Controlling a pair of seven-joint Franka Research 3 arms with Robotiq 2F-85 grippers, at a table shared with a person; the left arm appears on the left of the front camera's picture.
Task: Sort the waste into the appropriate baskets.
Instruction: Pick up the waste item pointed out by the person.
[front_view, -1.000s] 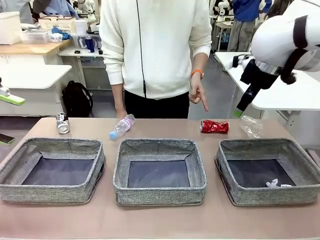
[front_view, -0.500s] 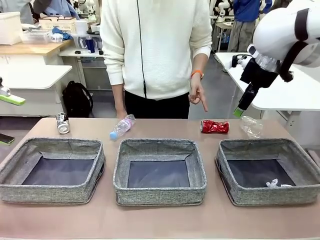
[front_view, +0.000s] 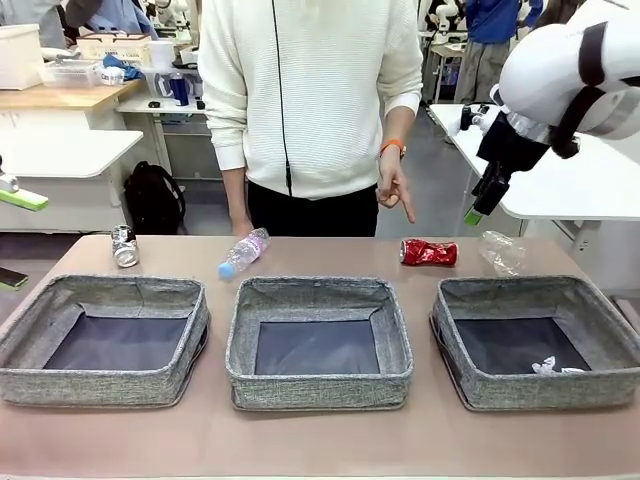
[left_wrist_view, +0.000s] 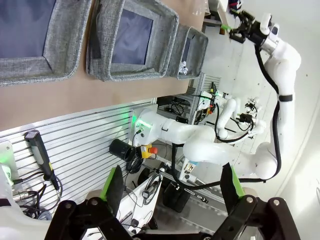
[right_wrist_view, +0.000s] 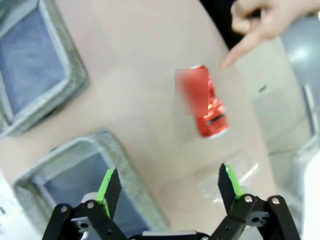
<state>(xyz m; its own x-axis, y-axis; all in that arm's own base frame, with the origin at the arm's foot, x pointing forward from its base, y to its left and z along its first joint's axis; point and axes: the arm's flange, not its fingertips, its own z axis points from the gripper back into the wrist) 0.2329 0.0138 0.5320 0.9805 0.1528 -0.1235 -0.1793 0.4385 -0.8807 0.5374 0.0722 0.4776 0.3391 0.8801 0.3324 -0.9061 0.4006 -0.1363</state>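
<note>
The right end effector (right_wrist_view: 168, 181) hangs open above the brown desk (front_view: 320, 440). Below it the crushed red drink can (front_view: 429, 253) lies sideways, its long axis along the far edge. A person's hand (front_view: 395, 190) points at it, and a crumpled clear bottle (front_view: 502, 252) lies just beside.

White desk (front_view: 70, 150) stood left, black backpack (front_view: 155, 198) sat on grey floor (front_view: 440, 185), white table (front_view: 590, 190) right, wooden bench (front_view: 55, 97) behind.
</note>
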